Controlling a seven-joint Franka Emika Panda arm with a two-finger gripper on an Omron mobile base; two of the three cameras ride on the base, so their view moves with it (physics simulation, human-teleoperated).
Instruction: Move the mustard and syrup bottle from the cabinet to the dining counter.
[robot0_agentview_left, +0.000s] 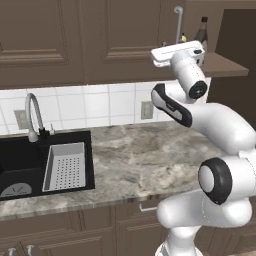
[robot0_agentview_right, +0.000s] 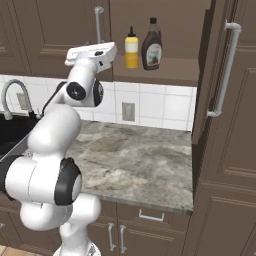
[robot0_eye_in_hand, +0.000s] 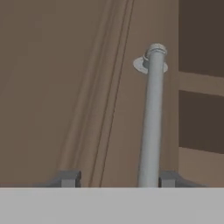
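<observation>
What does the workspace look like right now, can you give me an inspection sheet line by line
Surface: marbled counter with a black sink, bare apart from that.
Job's things: mustard and syrup bottle upright, side by side on the cabinet shelf; right door swung open.
Clutter: grey sink tray.
Grippers: gripper at the closed left door's bar handle, jaws either side of it; contact unclear.
Cables: nothing seen.
Surroundings: white tiled wall, outlets, faucet.

I count two bottles just past my gripper (robot0_agentview_right: 106, 51): one mustard (robot0_agentview_right: 131, 48), one syrup bottle (robot0_agentview_right: 151, 45). Several silver bar handles, one handle (robot0_eye_in_hand: 151, 122) right at my fingertips, one long handle (robot0_agentview_right: 223, 70) farther off. One faucet (robot0_agentview_left: 33, 116) well below.
</observation>
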